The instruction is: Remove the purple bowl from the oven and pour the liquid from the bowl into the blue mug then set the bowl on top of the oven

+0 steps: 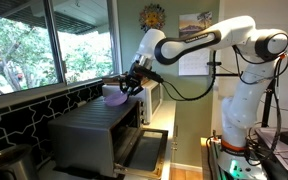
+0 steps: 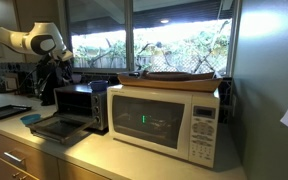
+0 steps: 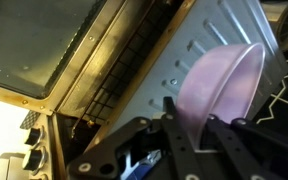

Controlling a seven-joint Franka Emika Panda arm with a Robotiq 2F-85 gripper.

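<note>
Windows onto green trees run behind a pale worktop [image 2: 102, 150] that carries the grey oven [image 1: 89, 130] and, just beside it, a larger white microwave [image 2: 164, 120]. The purple bowl [image 1: 114, 92] is out of the cavity and up at the oven's steel roof, near the back edge by the glass. In the wrist view it lies against the brushed top [image 3: 224, 85], though I cannot say whether its base is fully seated or a touch lifted. The fingers [image 3: 170, 115] stand on either side of its near rim. They are still pressed on it, not yet slack. So step 1, taking the bowl out, looks done, and the last step, placing it on top, seems to be in hand or just finishing. Nothing shows whether the pour was made: no liquid can be seen in the bowl, and the blue mug [image 2: 31, 118] is only a small blue shape on top of the oven, at the end by the microwave. What is left, as I judge it, is letting go and lifting the arm [image 1: 199, 40] away. The open door juts forward below the arm. The window sill sits close behind the bowl, and the microwave's side is near the wrist. A dark flat tray [image 2: 6, 112] lies further along the worktop, and a wooden tray [image 2: 184, 77] rests on the microwave, both well apart from the work.
</note>
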